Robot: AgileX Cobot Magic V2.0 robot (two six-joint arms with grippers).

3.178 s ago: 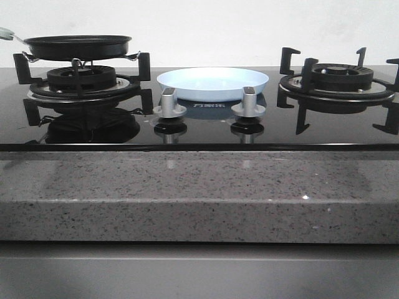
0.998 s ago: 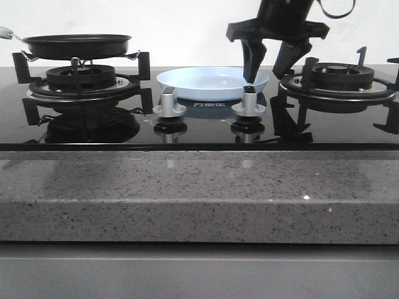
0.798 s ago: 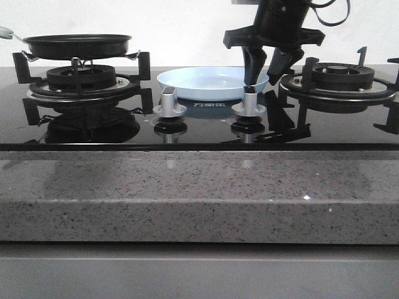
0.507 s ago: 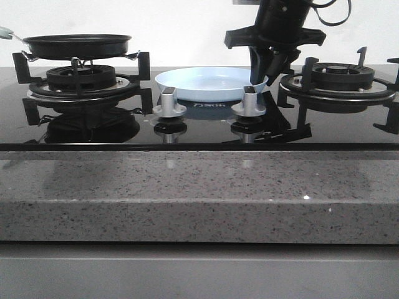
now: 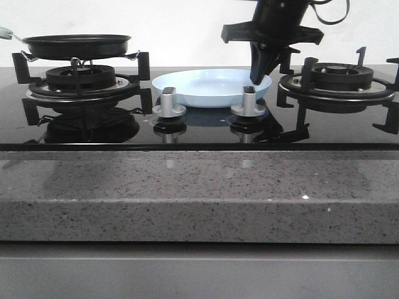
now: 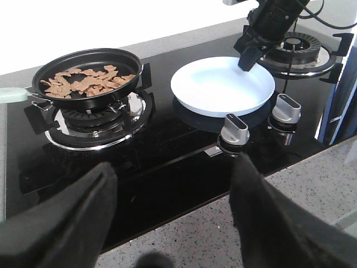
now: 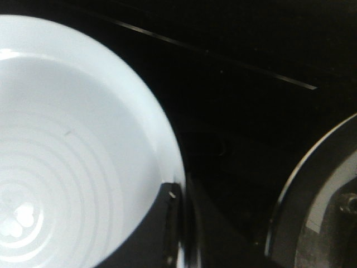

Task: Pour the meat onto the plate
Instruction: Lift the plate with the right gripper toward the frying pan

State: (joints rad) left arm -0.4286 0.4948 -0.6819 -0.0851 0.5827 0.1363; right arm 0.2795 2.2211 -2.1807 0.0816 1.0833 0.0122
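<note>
1. On the black glass hob, between the two burners, the right gripper [image 5: 260, 76] is clamped on the right-hand rim of the pale-blue plate [image 5: 206, 87], one finger inside the rim and one outside.
2. The plate still rests on the glass behind the two silver knobs [image 6: 235, 128]; it is empty.
3. The meat [image 6: 83, 82] lies as flat brown chunks in the black frying pan [image 6: 89, 89] on the left burner, well apart from the plate.
4. The left gripper [image 6: 173, 218] hangs spread wide and empty near the counter's front edge.
5. The plate is likely stiff, smooth and slippery; an edge pinch may let it tilt. The pan's pale handle [image 6: 12, 95] looks the natural hold for pouring.
</note>
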